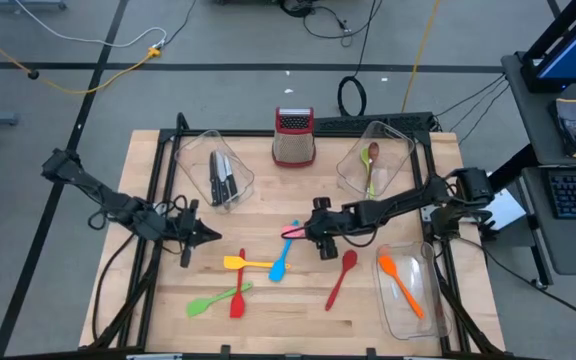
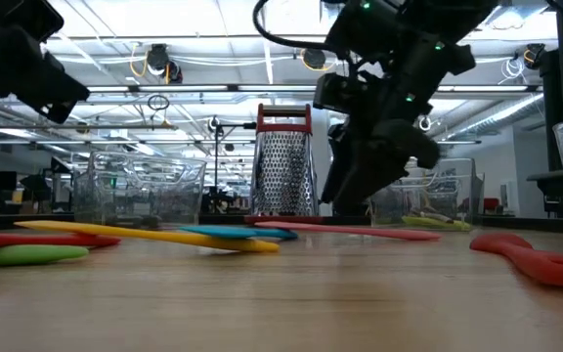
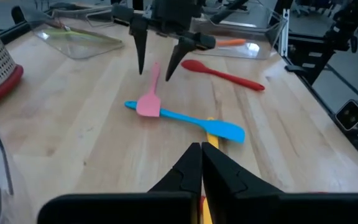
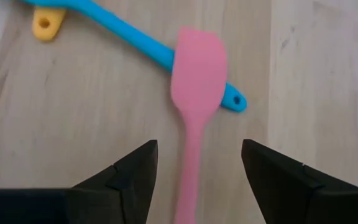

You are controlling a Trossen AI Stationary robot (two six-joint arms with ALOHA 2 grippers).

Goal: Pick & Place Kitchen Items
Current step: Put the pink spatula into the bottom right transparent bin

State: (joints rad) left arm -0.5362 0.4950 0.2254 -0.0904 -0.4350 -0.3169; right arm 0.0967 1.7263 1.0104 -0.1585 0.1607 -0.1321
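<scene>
At centre left of the high view, the left pincer [image 1: 211,237] is held closed and empty over the bench [image 1: 298,310]; at centre, the right pincer [image 4: 197,163] is spread wide, empty, its fingers set astride the pink spatula [image 4: 194,93] handle; a straight descent and a mid-handle closure are advised, the blue spatula [image 4: 123,34] beneath being spared. Counted loose: five spatulas, one red spoon.
</scene>
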